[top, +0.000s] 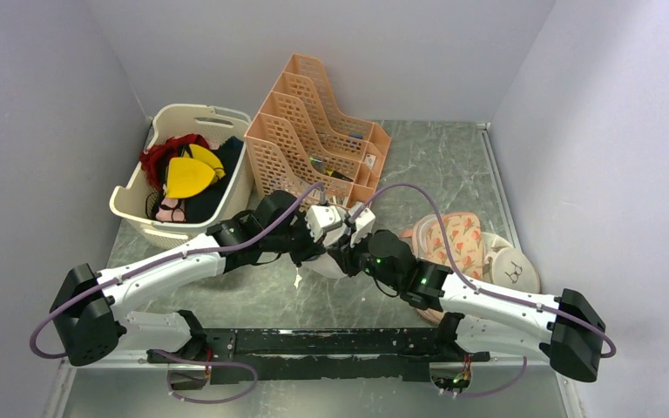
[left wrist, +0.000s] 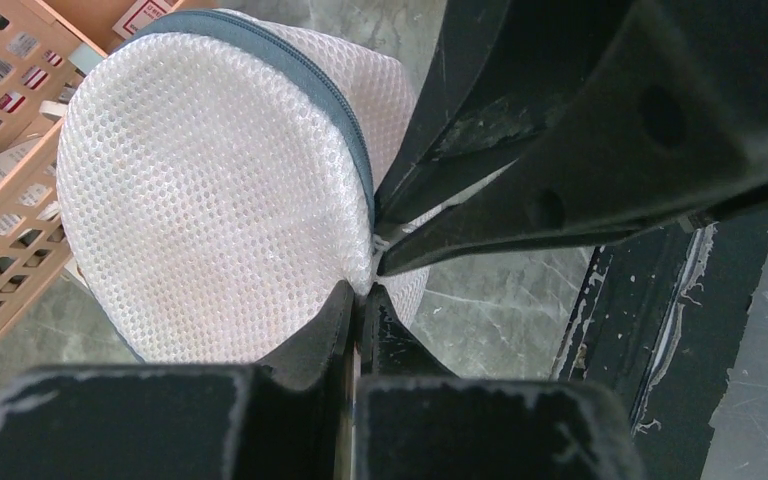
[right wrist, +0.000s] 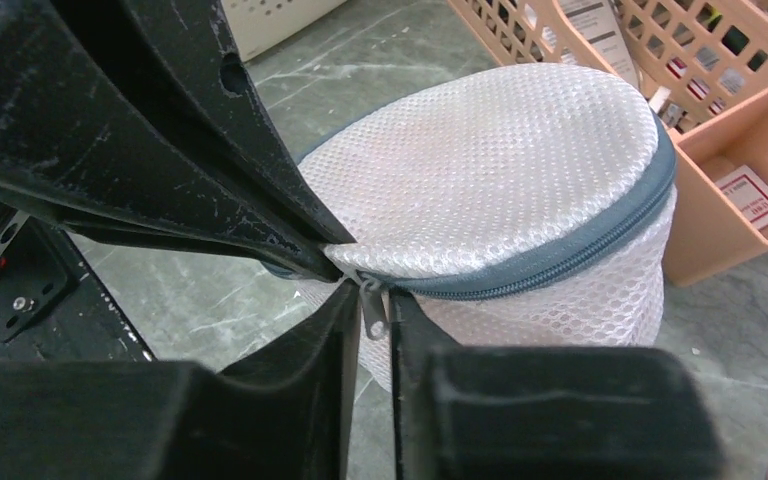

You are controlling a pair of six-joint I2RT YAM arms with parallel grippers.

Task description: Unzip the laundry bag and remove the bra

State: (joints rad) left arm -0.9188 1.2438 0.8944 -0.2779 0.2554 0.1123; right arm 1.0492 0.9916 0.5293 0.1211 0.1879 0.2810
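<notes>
Marble table [top: 453, 165]; laundry bag [right wrist: 490, 160] zip pull [right wrist: 373, 312] in both wrist views

You have two arms, the left arm [top: 165, 261] and the right arm [top: 496, 305]. Count one bag [right wrist: 490, 160], one basket [top: 131, 205], one rack [top: 314, 131], one peach pad [top: 453, 242] and, for certain, one white disc [top: 516, 272]. The clothes [top: 187, 174] are too bunched to count.

The laundry bag [right wrist: 500, 160] is matt mesh cloth.
</notes>
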